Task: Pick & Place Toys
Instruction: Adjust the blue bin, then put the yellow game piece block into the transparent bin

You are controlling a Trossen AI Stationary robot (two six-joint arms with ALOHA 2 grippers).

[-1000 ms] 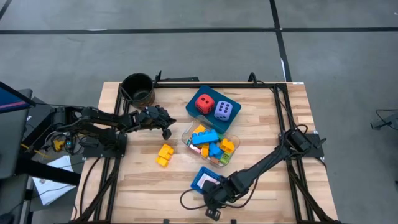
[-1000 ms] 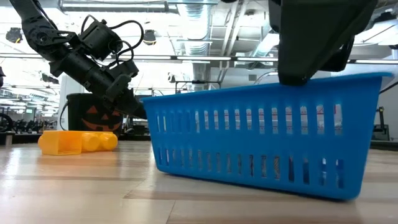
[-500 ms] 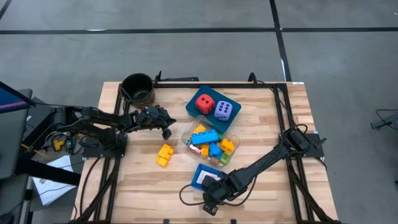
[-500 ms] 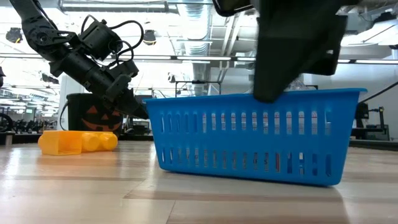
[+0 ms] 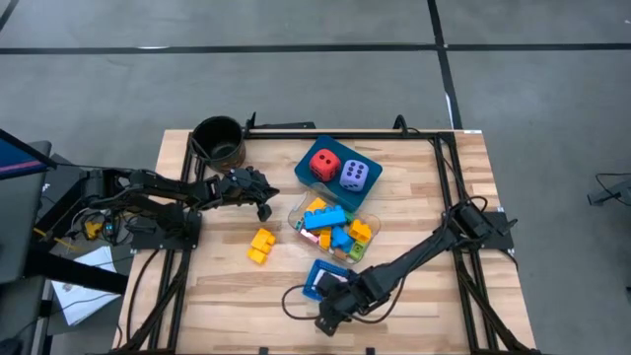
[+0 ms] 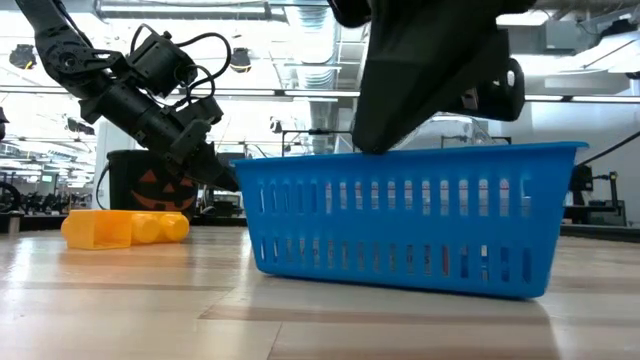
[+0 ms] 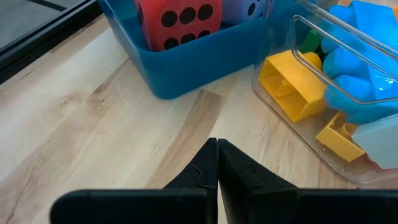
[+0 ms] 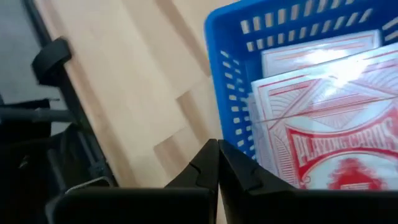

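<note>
A red die (image 5: 322,164) and lavender die (image 5: 355,175) sit side by side in a blue tray. Just beside it, mixed bricks (image 5: 333,229) fill a clear tub. A yellow brick (image 5: 261,245) lies loose nearby. Red-printed cards (image 8: 323,130) lie in a slotted blue basket.

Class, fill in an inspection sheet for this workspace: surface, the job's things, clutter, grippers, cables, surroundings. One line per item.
Surface: wooden table, slatted top.
Job's things: loose yellow brick; red die and lavender die in a blue tray; mixed bricks in a clear tub; playing cards in a slotted blue basket.
Clutter: dark pot at the back left.
Grippers: left gripper shut, empty, beside the tub; right gripper shut, empty, at the basket.
Cables: black leads run along both table sides.
Surroundings: grey floor; nobody seen.
</note>
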